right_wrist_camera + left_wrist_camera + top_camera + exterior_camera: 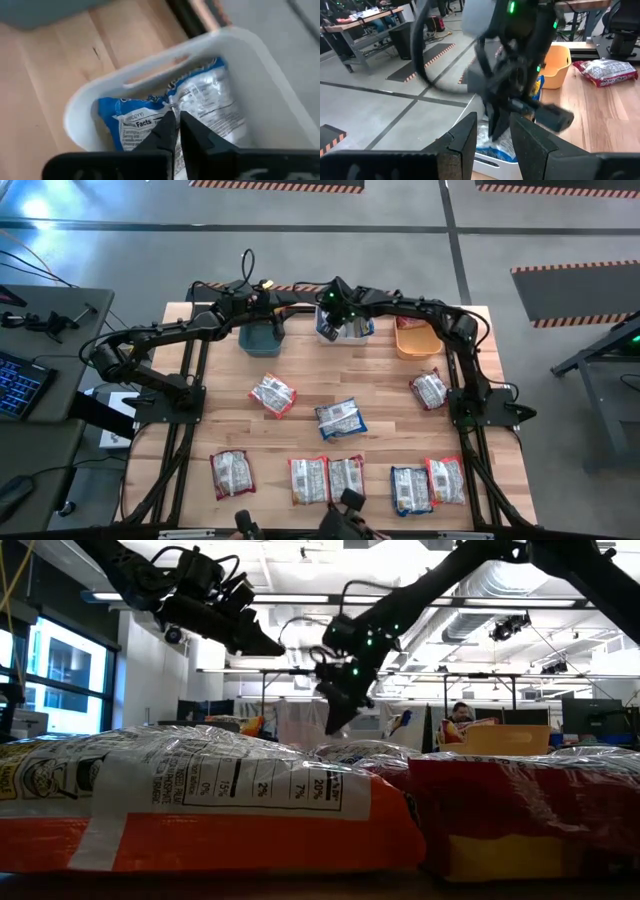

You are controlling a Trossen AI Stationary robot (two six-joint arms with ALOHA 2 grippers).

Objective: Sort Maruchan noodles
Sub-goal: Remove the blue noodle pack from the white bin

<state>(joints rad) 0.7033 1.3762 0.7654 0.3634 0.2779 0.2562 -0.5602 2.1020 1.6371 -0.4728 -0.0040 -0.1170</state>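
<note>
My right gripper [340, 312] hangs over the white bin [346, 330] at the back middle; its fingers [167, 131] are shut with nothing between them. Just below them a blue Maruchan noodle packet [210, 102] lies print side up inside the white bin [150, 70]. My left gripper [274, 317] hovers above the teal bin [259, 338]; in the left wrist view its jaws stand apart with nothing held. Several more packets lie on the table, among them an orange one [272, 394], a blue one [341, 418] and a red one [429, 390].
An orange bin [415, 340] stands at the back right. A row of packets [309, 480] runs along the table's front edge. In the low view, packets [200, 800] fill the foreground. A desk with a keyboard [20, 385] is left of the table.
</note>
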